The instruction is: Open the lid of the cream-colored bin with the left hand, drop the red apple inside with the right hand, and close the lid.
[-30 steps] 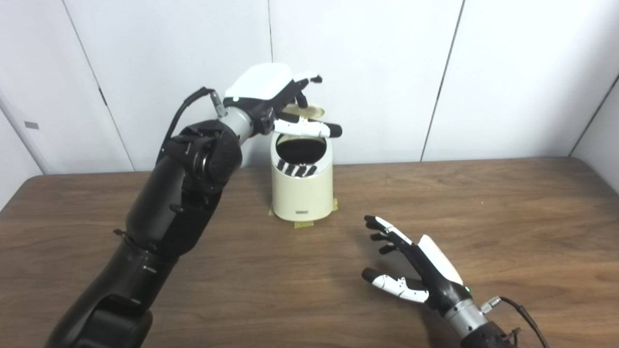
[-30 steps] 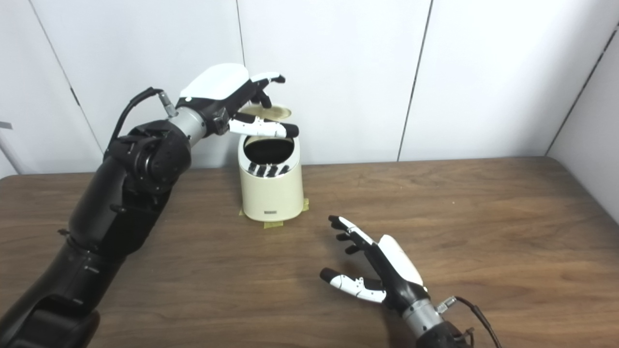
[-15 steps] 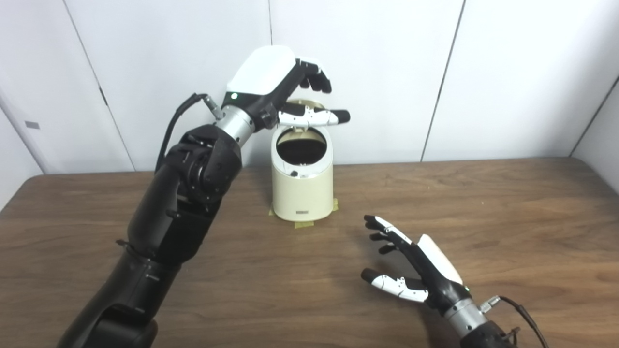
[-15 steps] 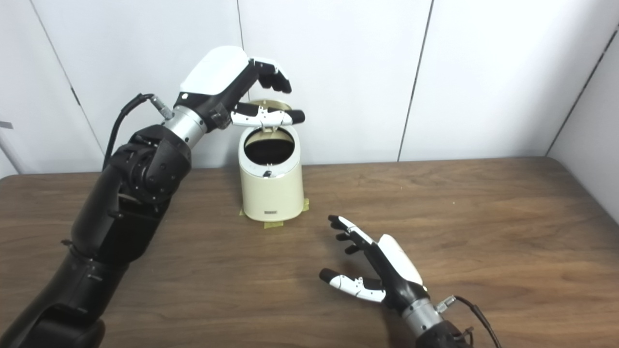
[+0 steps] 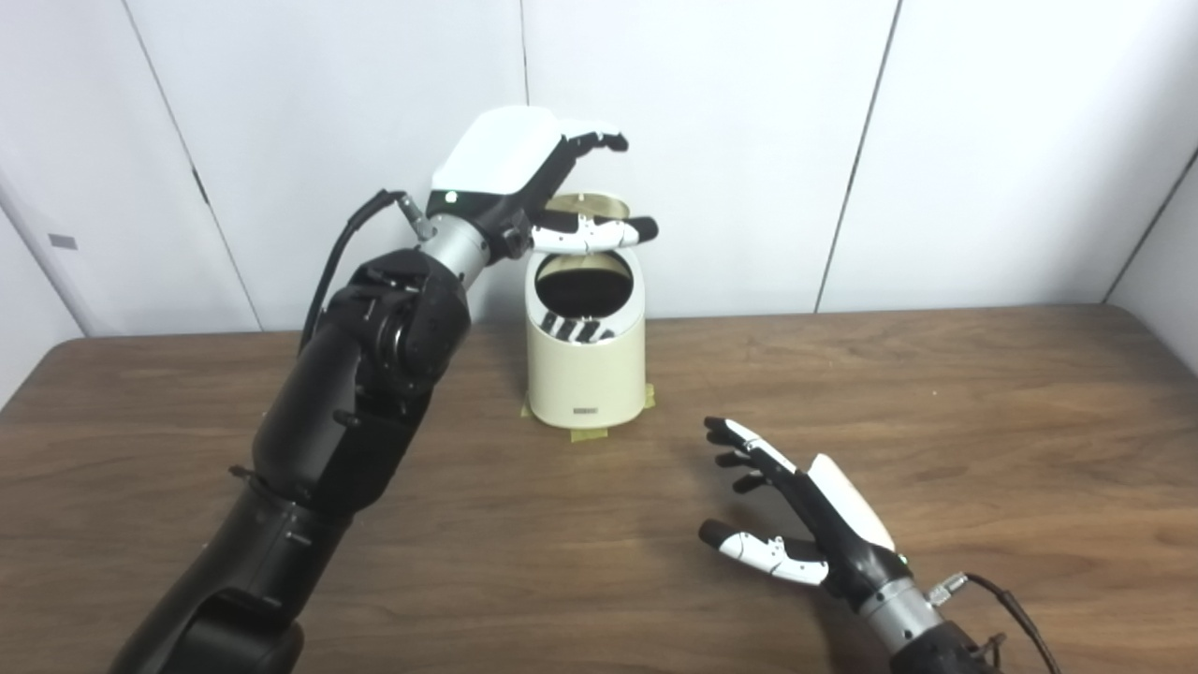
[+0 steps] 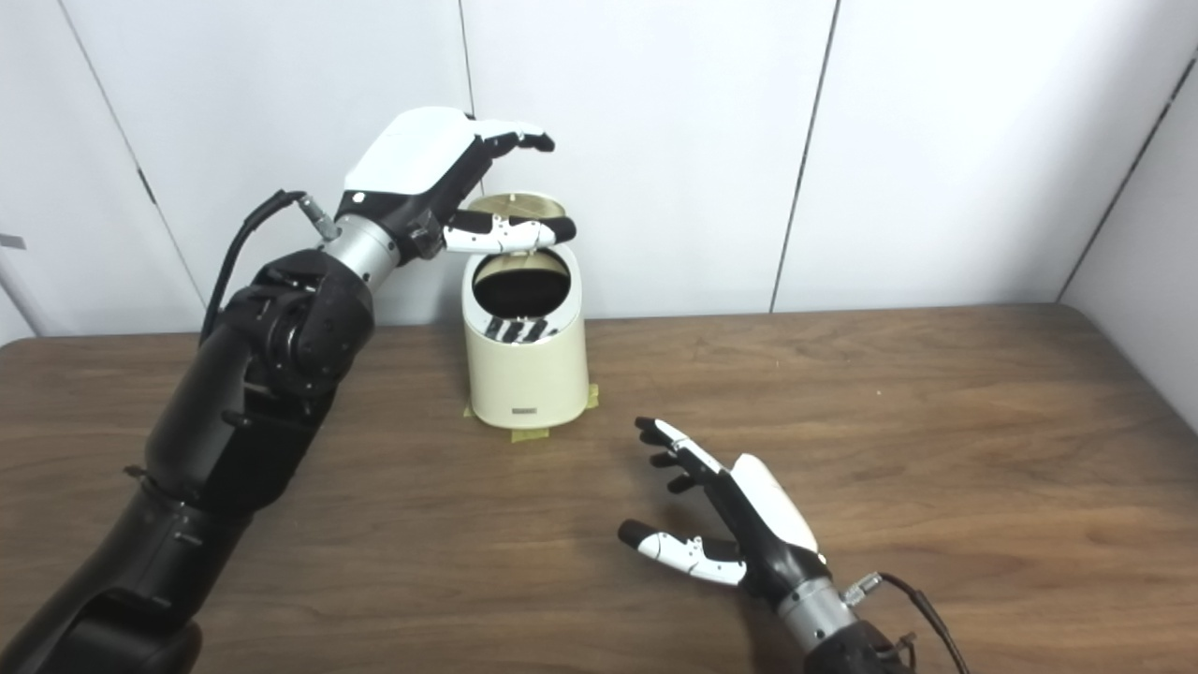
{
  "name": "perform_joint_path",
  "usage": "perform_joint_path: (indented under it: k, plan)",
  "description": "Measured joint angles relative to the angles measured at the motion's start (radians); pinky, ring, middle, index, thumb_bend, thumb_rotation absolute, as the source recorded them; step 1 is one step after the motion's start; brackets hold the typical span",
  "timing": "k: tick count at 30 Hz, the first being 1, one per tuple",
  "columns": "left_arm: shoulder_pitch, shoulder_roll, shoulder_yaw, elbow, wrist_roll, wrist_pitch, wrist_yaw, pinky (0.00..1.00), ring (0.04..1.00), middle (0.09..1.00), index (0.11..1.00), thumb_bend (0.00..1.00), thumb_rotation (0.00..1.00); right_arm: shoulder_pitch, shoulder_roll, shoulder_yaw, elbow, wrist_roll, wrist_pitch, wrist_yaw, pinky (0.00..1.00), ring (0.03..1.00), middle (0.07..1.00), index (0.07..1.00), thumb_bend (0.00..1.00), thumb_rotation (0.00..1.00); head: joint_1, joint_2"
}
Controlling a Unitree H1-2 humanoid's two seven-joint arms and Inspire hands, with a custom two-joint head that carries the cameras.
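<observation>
Left eye view: cream-colored bin upright at back of surface, mouth open, lid tipped up behind. Left hand above lid, fingers spread, gripping nothing. No apple visible.

Right eye view: right hand resting open and empty, well apart, front-right of bin. Left hand nearer for closing.

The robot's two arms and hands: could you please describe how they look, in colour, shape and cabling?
Both arms are glossy black with rounded joint housings, ending in silver metal wrist cuffs. The left hand and right hand have a smooth white shell on the back, black fingers and white thumb segments with black tips. A small green light glows near each wrist, and a black cable with a metal plug loops out there.
</observation>
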Motion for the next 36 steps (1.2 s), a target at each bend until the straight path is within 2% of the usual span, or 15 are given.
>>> perform_joint_path:
  k: [9,18,23,29,36]
  plan:
    - [-0.011,0.018,-0.042,0.043,0.046,0.048,-0.071,1.00,0.888,0.863,0.845,0.88,0.84,0.000,0.000,0.000,-0.003,0.002,0.000,0.000,0.69,0.814,0.883,0.911,0.50,0.72,-0.003,0.003]
    - [-0.015,0.028,-0.057,0.057,0.055,0.056,-0.091,1.00,0.887,0.853,0.824,0.90,0.85,0.000,0.000,0.001,-0.004,0.002,0.000,0.002,0.69,0.818,0.886,0.913,0.50,0.72,-0.005,0.005]
    - [-0.012,0.029,-0.066,0.026,0.057,0.059,-0.117,1.00,0.886,0.854,0.836,0.91,0.88,0.000,0.000,0.002,-0.005,0.000,0.002,0.008,0.68,0.818,0.884,0.912,0.51,0.73,-0.005,0.006]
    - [0.002,0.029,-0.065,0.002,0.054,0.058,-0.122,1.00,0.871,0.839,0.824,0.88,0.85,0.000,0.000,0.002,-0.008,0.000,0.011,0.010,0.69,0.816,0.881,0.908,0.51,0.73,-0.006,0.009]
    - [0.059,0.029,-0.070,-0.056,0.052,0.046,-0.125,0.97,0.876,0.836,0.831,0.89,0.84,0.000,0.000,0.001,-0.011,0.002,0.017,0.010,0.69,0.815,0.877,0.902,0.51,0.71,-0.008,0.012]
